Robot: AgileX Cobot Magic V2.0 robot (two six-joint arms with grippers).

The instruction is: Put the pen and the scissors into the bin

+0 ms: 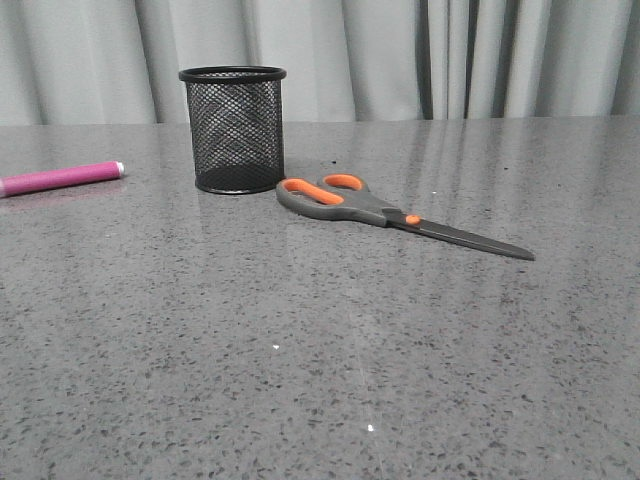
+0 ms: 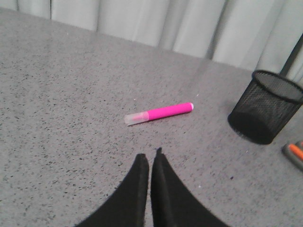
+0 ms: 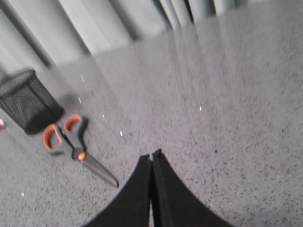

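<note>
The black mesh bin point(image 1: 233, 130) stands upright at the back of the grey table. Just right of it lie the scissors point(image 1: 385, 211), orange-lined handles near the bin, blades pointing right and toward me. The pink pen point(image 1: 60, 178) lies flat at the far left edge. No gripper shows in the front view. In the left wrist view my left gripper point(image 2: 150, 155) is shut and empty, hovering a short way from the pen point(image 2: 158, 113), with the bin point(image 2: 266, 106) off to one side. My right gripper point(image 3: 151, 155) is shut and empty, apart from the scissors point(image 3: 75, 149) and bin point(image 3: 27, 101).
Grey pleated curtains point(image 1: 400, 55) hang behind the table's far edge. The speckled grey tabletop point(image 1: 320, 360) stretches wide in front of the objects. An orange scissor handle point(image 2: 296, 151) peeks in at the left wrist view's edge.
</note>
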